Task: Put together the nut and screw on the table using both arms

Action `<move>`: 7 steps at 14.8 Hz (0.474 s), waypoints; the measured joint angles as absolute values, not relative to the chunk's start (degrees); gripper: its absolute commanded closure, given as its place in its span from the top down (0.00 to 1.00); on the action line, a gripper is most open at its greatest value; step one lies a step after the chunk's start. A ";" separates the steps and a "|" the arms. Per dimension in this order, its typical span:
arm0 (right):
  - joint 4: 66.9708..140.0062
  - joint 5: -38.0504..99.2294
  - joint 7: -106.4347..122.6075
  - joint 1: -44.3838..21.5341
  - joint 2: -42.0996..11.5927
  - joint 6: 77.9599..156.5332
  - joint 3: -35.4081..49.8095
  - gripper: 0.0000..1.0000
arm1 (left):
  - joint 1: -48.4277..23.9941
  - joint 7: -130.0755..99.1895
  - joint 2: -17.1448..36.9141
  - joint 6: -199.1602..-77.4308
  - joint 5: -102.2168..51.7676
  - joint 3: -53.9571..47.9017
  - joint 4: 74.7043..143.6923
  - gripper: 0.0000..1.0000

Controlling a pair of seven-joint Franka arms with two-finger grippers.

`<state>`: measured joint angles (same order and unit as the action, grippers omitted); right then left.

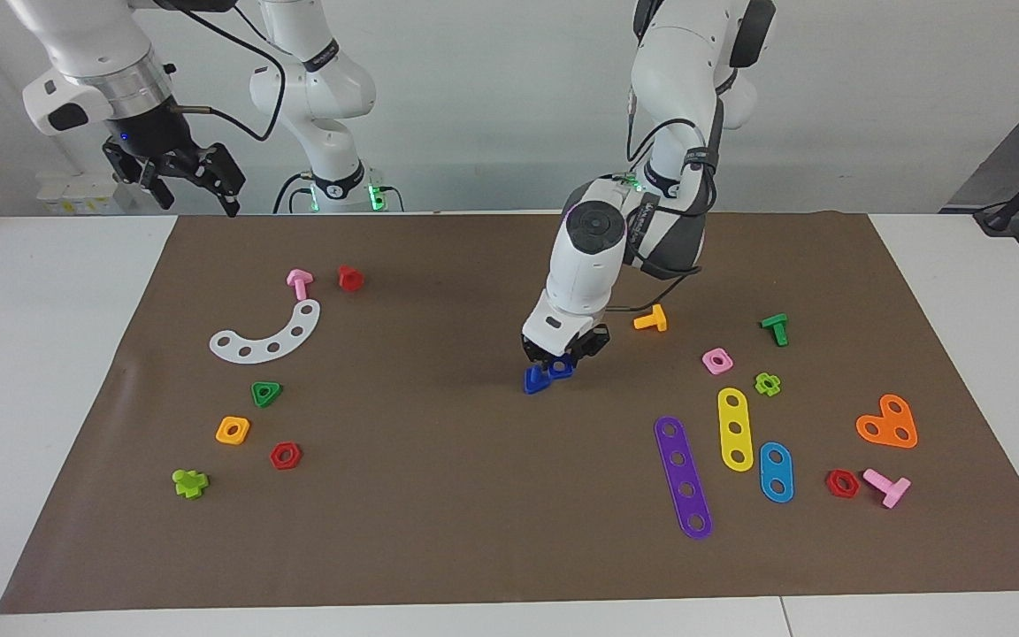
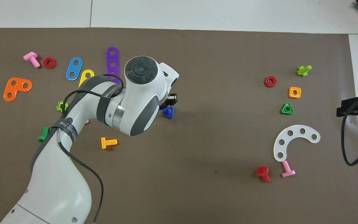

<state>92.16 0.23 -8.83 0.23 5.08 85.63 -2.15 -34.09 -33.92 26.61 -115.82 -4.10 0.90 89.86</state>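
Observation:
The blue screw [image 1: 534,380] lies on the brown mat [image 1: 439,495] of the table near its middle, triangular head showing; in the overhead view it [image 2: 168,112] peeks out from under the wrist. A second small blue piece [image 1: 562,369], which looks like the nut, is held in my left gripper. My left gripper [image 1: 564,358] is a little above the mat, closed on this blue piece; in the overhead view it [image 2: 170,100] is mostly hidden by the arm. My right gripper [image 1: 195,190] is open and empty, raised over the mat's edge at the right arm's end, waiting; it also shows in the overhead view [image 2: 354,107].
Toward the right arm's end lie a white arc strip [image 1: 269,336], pink and red bolts, a green triangular nut [image 1: 266,393] and an orange square nut [image 1: 233,430]. Toward the left arm's end lie an orange bolt [image 1: 651,318], a pink square nut [image 1: 717,360] and purple, yellow and blue strips.

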 measured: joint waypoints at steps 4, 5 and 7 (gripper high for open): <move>92.16 0.23 -9.10 0.09 4.00 86.76 -1.99 1.00 | -35.02 -35.27 27.42 -115.82 -5.62 0.82 89.22 0.35; 92.14 0.23 -9.10 0.00 4.00 86.76 -1.97 1.00 | -35.14 -35.35 27.43 -115.82 -5.91 0.82 89.21 0.35; 92.13 0.23 -9.10 -0.16 4.00 86.76 -1.97 1.00 | -35.32 -35.64 27.45 -115.82 -5.98 0.82 89.21 0.35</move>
